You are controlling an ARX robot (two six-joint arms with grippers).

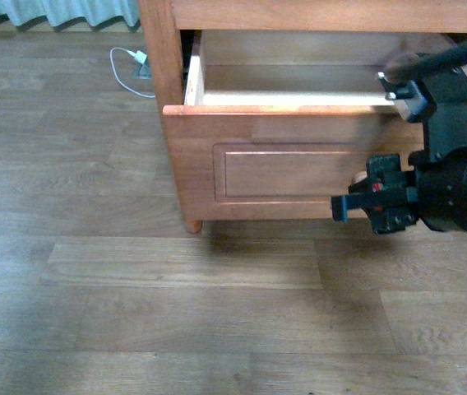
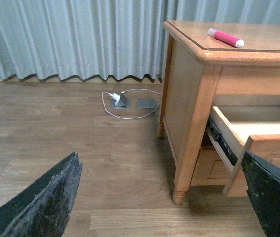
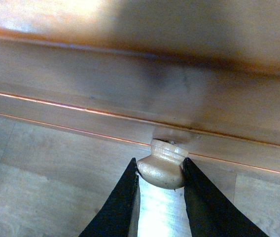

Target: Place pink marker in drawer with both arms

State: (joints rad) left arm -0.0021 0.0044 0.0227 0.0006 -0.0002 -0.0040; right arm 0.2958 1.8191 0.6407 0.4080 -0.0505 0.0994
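With the drawer (image 1: 299, 164) opened and its knob (image 3: 163, 170) clamped by the right fingers (image 3: 122, 202) at three o'clock in front view, the pink marker (image 2: 225, 38) is left on the cabinet surface (image 2: 273, 42), left fingers (image 2: 46, 197) spread empty.

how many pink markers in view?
1. The marker lies on the cabinet top, above the open drawer. None shows in the drawer, but part of its inside is hidden.
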